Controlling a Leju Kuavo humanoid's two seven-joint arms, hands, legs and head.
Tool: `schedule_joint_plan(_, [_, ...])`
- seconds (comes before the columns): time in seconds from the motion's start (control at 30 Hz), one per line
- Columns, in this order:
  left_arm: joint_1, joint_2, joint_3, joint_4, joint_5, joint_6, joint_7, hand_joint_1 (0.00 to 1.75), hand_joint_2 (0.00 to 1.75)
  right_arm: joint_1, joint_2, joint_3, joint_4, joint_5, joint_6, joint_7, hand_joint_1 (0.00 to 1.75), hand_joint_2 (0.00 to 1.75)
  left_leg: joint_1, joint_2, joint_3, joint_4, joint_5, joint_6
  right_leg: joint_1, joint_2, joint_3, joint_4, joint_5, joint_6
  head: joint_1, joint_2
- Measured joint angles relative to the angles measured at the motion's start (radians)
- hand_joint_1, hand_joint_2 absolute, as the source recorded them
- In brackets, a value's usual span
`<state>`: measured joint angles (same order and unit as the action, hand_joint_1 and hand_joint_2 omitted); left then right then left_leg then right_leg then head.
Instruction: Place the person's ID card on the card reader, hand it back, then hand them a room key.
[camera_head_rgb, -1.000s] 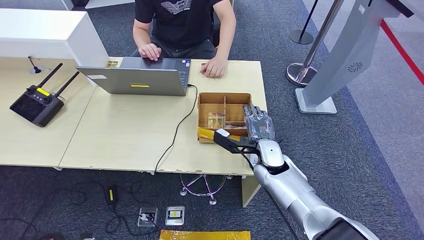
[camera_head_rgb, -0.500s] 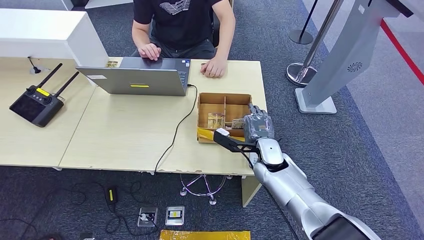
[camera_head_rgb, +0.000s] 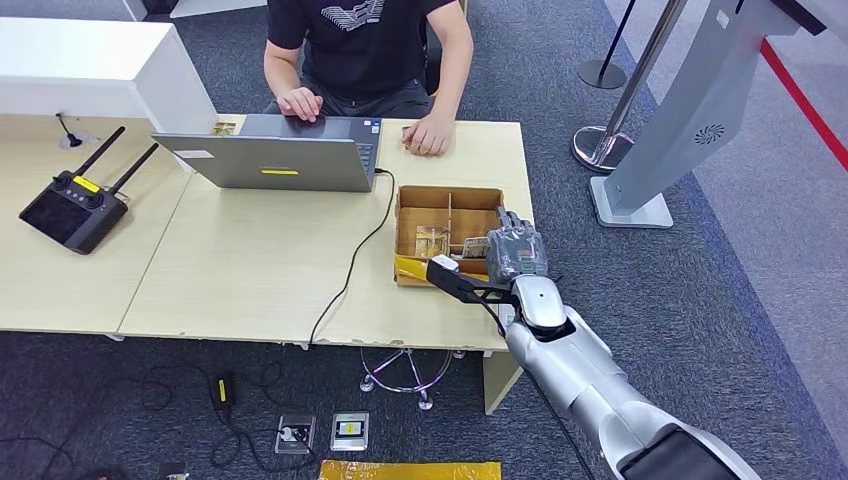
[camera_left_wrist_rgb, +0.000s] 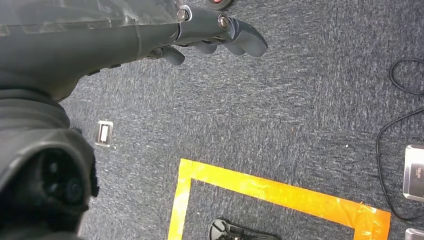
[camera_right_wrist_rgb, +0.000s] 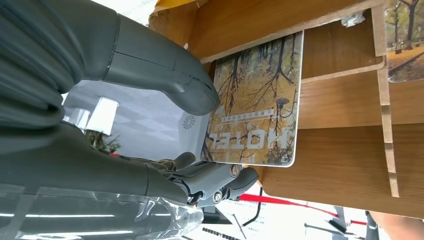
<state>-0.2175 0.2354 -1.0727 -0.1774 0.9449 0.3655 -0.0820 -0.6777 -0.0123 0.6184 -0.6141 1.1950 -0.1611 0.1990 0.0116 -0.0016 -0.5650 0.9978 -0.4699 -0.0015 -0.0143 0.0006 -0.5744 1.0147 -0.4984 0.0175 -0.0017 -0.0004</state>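
A long pale wooden desk (camera_head_rgb: 250, 270) spans the head view, with a person (camera_head_rgb: 365, 50) in a black shirt seated at its far side, one hand on an open grey laptop (camera_head_rgb: 275, 152) and the other resting on the desktop beside it. Left of the laptop lies a black remote controller (camera_head_rgb: 75, 208) with two antennas. Near the desk's right end sits a partitioned wooden box (camera_head_rgb: 447, 232), a card visible in one of its compartments. The robot's right hand (camera_head_rgb: 515, 252) reaches over the box's right side; the right wrist view shows its thumb and fingers pinching a room key (camera_right_wrist_rgb: 257, 107), a card printed with yellow trees and the word HOTEL, at one edge, with the card still inside a compartment against the wooden dividers. The left hand (camera_left_wrist_rgb: 210, 35) hangs over dark carpet marked with orange tape (camera_left_wrist_rgb: 280, 192), its fingers curled inward and holding nothing.
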Motion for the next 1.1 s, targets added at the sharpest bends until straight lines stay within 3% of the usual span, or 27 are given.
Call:
schedule_joint_plan(0.37, [-0.002,-0.001,0.004,0.000,0.000,0.003,0.000,0.00,0.00,-0.013,0.008,-0.003,0.028,-0.003,-0.031,-0.022,1.75,1.75,0.000,0.000,0.000,0.000,0.000,0.000,0.000,0.000,0.000,0.000,0.000,0.000,0.000,0.000])
schedule_joint_plan(0.73, [-0.005,-0.002,0.007,0.000,-0.008,0.006,0.000,0.00,0.00,-0.129,0.006,-0.043,0.035,-0.010,-0.055,-0.040,1.75,1.75,0.000,0.000,0.000,0.000,0.000,0.000,0.000,0.000,0.000,0.000,0.000,0.000,0.000,0.000])
schedule_joint_plan(1.1, [-0.008,-0.007,0.007,0.000,-0.011,0.011,0.000,0.00,0.00,-0.158,0.008,-0.060,0.036,-0.007,-0.070,-0.041,1.75,1.75,0.000,0.000,0.000,0.000,0.000,0.000,0.000,0.000,0.000,0.000,0.000,0.000,0.000,0.000])
